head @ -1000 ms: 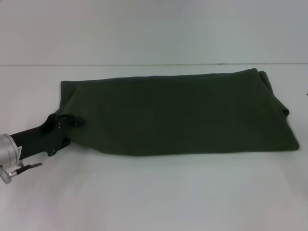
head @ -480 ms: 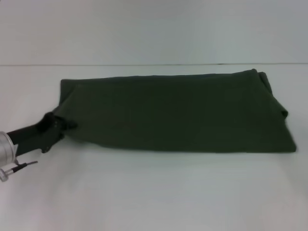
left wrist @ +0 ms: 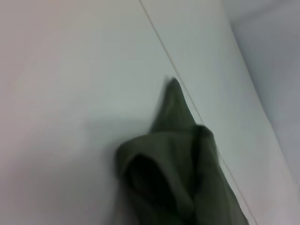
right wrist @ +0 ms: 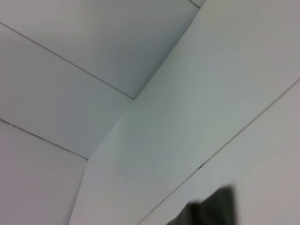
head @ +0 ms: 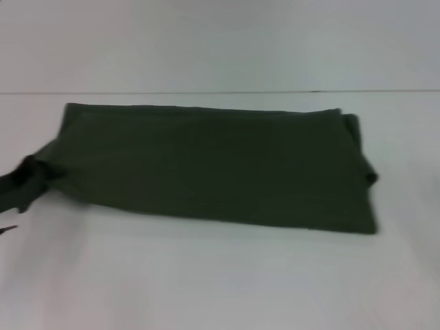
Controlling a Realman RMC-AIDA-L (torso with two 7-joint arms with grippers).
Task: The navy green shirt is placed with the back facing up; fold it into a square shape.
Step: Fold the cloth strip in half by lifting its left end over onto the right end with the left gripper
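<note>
The navy green shirt (head: 213, 165) lies folded into a long dark olive band across the white table (head: 220, 282), plain side up, no lettering showing. My left gripper (head: 31, 179) is at the picture's left edge, shut on the shirt's left near corner, which is pulled out into a point. In the left wrist view the shirt's bunched fold (left wrist: 173, 159) fills the lower middle. The right gripper is out of the head view; the right wrist view shows only a dark corner of the shirt (right wrist: 208, 213) at the bottom.
The table's far edge meets a pale wall (head: 220, 41) behind the shirt. Bare white tabletop lies in front of the shirt and to its right.
My left gripper has moved left, almost out of the picture, dragging the shirt with it. The whole band has slid left, and its right end has come away from the right edge.
</note>
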